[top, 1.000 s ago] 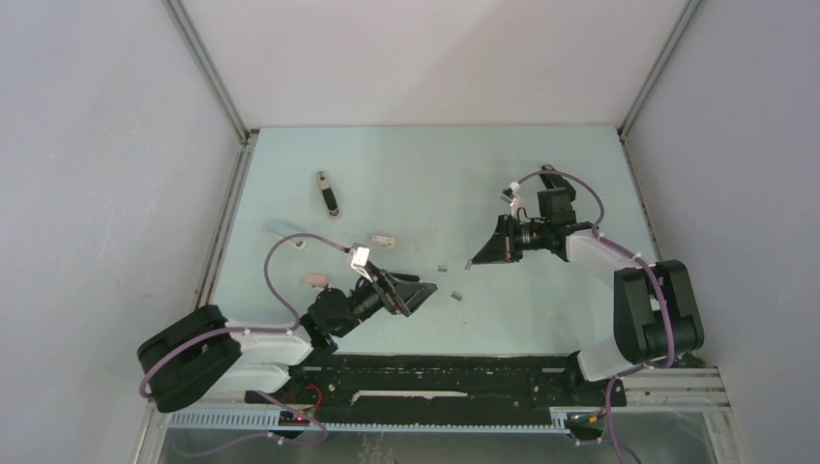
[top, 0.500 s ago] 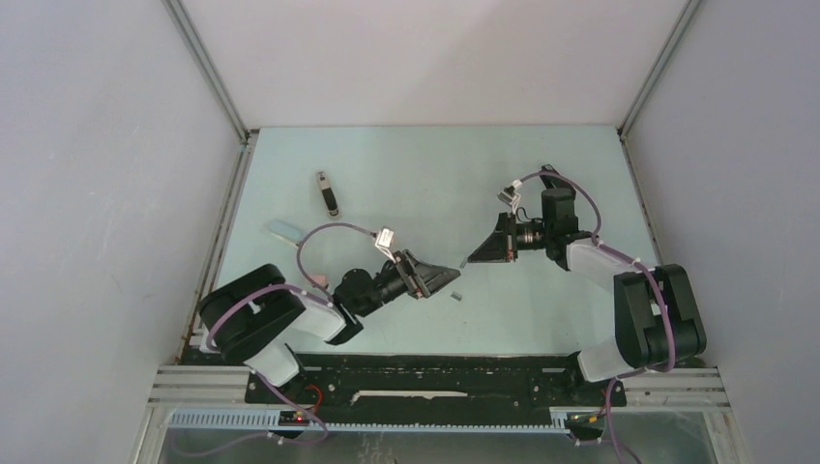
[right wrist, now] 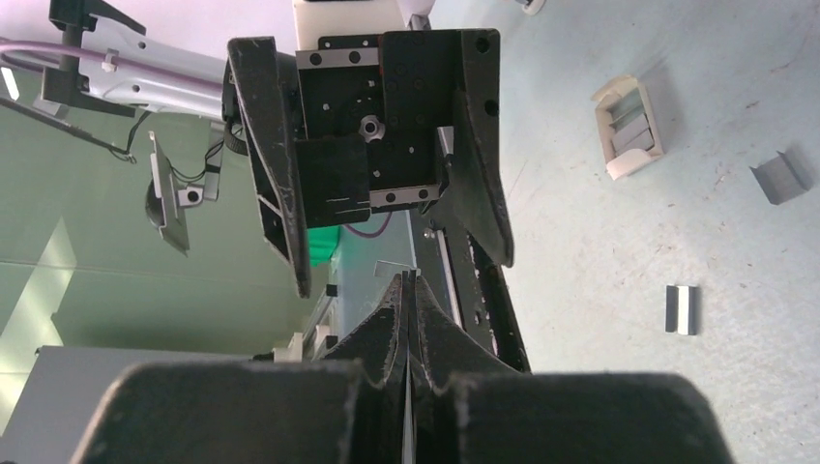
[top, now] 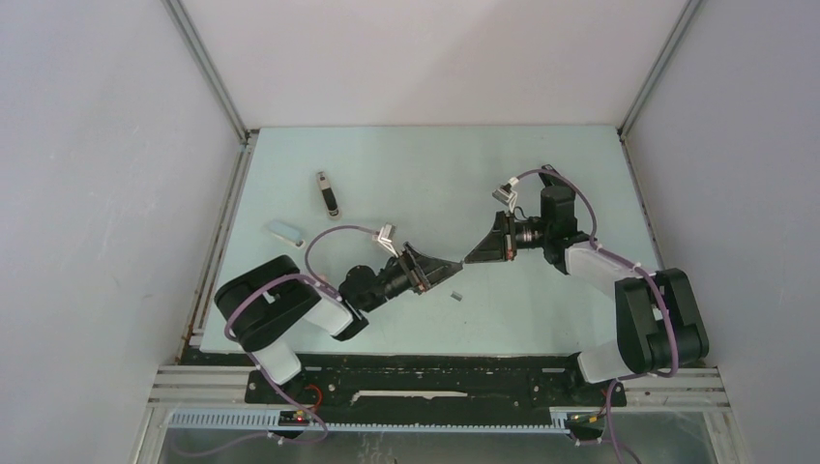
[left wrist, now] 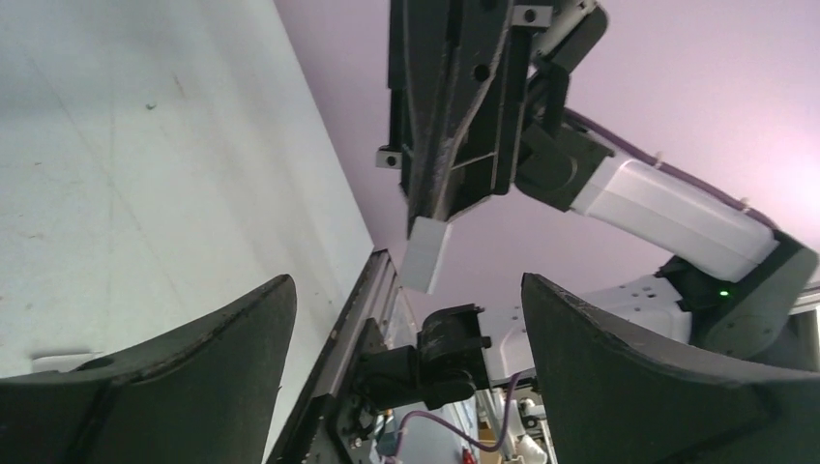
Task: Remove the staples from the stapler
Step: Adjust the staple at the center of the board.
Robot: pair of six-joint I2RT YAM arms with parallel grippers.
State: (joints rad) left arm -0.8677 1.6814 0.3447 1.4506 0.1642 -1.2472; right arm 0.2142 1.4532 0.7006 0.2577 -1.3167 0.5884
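Left fingers (top: 446,271): spread wide, nothing between the pads in contact; tips point at the right fingers (right wrist: 408,307), nearly tip to tip.
Right fingers: pressed together, pinching a short pale grey staple strip (left wrist: 425,257) at the very tip; the strip sticks out past the tips. From the left wrist view it sits in the gap between the spread left fingers; no contact with either left finger visible.
Stapler (top: 329,194): flat on the counter (top: 416,164), well apart from both sets of fingers, behind the left fingers on their far-left side; lid state too small to tell.
Second staple strip (top: 455,296): loose on the counter, just beside the left fingers on the near side; touching neither.
Right wrist view, off to the side of the right fingers: small white box (right wrist: 627,126) with grey contents; a bent grey metal piece (right wrist: 781,176) near it; all apart from one another.
Pale flat rectangular piece (top: 285,230): on the counter, well behind the left fingers, near the stapler but not touching it; identity unclear.
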